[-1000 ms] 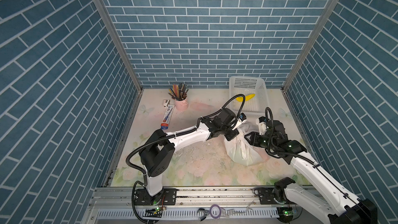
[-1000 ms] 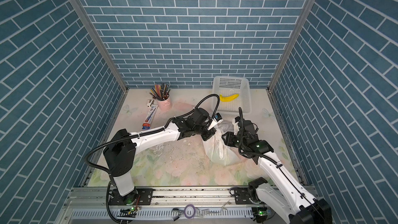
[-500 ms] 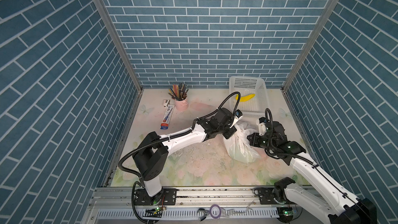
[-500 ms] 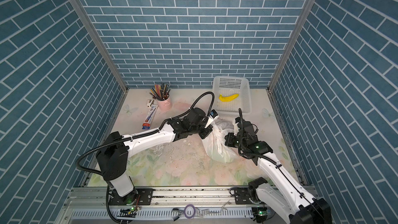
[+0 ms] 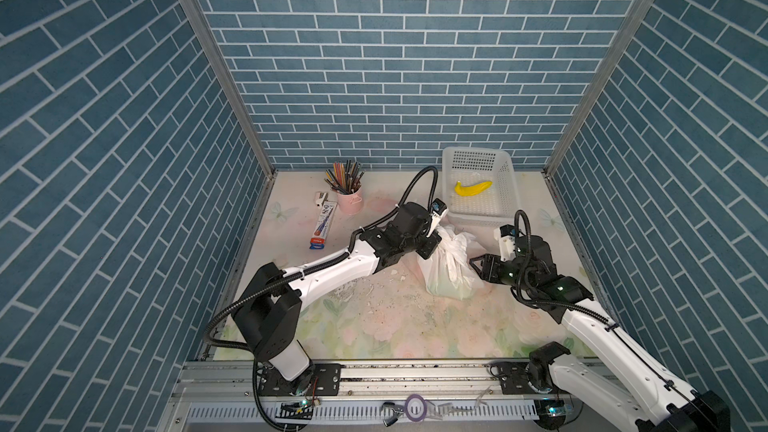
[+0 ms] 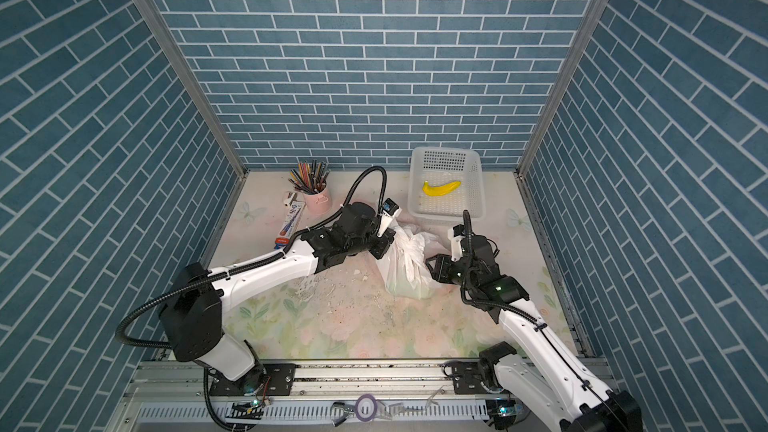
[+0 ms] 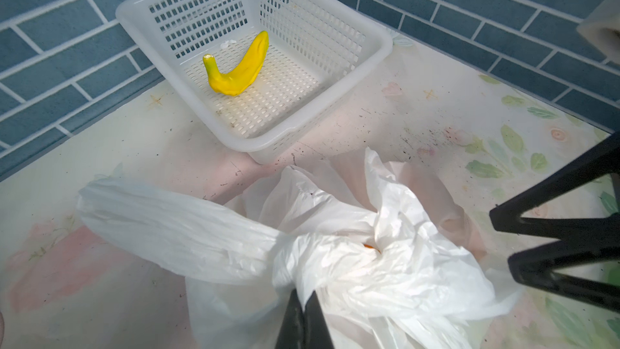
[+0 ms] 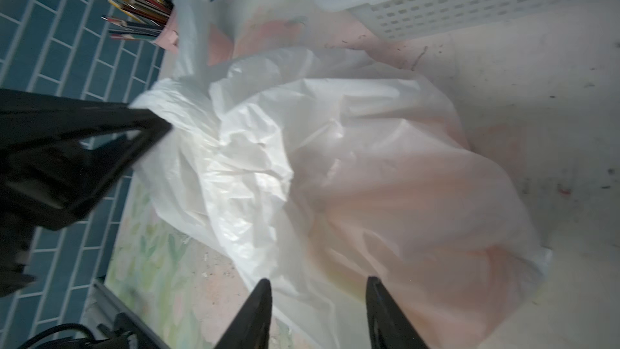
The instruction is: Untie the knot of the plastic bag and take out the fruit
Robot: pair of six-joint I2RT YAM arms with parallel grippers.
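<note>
A: On the floral table (image 5: 374, 317), back right corner: white perforated basket (image 5: 473, 162), against the brick wall. Just in front of its near corner, almost touching: the plastic bag (image 5: 446, 272), standing bulged. Same spot in both top views.

B: Bag top?

A: Gathered and crumpled. One long handle strip (image 7: 161, 223) sticks out in the air, pointing away from the bundle. The knot: can't tell from any view whether it's tied or loose.

B: Left side?

A: The left gripper (image 7: 303, 297) has its jaws together, pinching a fold of bag film at the gathered top. The right wrist view agrees: its black tip is pressed into the white plastic.

B: Right?

A: The right gripper (image 8: 318, 283) has its jaws apart, nothing clamped. The tips sit at the bag's side with the bag body right ahead of them. In both top views it's just right of the bag.

B: Smaller stuff?

A: Pink cup of coloured pencils (image 5: 349, 201) at the back wall, left of the basket, well apart from the bag. A long printed carton (image 5: 323, 226) lies flat just in front of the cup. A yellow banana (image 5: 472, 188) lies on the basket floor.

B: The fruit?

A: The fruit (image 7: 369, 247) is inside the bag. Only an orange sliver shows in a gap in the crumple. There's a greenish tint through the film low down in both top views.
</note>
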